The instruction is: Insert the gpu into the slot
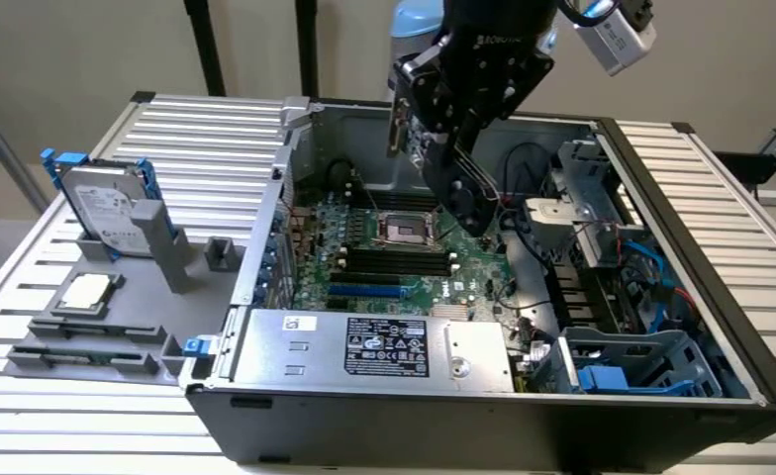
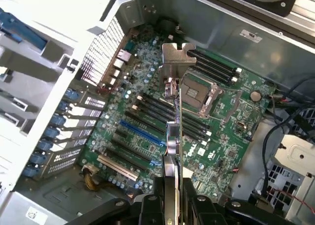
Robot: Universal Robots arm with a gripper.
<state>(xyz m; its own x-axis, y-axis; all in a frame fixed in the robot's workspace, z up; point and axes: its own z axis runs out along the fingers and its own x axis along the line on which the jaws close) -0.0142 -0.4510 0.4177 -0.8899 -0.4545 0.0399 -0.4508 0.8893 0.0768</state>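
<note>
- The tool [image 2: 172,208] grips the gpu [image 2: 177,116] edge-on, with its metal bracket [image 2: 176,62] at the far end, above the green motherboard [image 2: 231,141].
- The bright-blue slot [image 2: 142,135] lies beside the card, apart from it.
- The writing on the power supply label [image 1: 385,346] is too small to read.

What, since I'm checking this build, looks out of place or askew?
Nothing damaged or spilled. The card, gripped by the pincer, hangs slanted above the green board, apart from the blue slot.

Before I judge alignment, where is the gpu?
In the exterior view's middle, the gpu hangs in the gripper over the motherboard near the CPU socket, apart from the blue slot.
</note>
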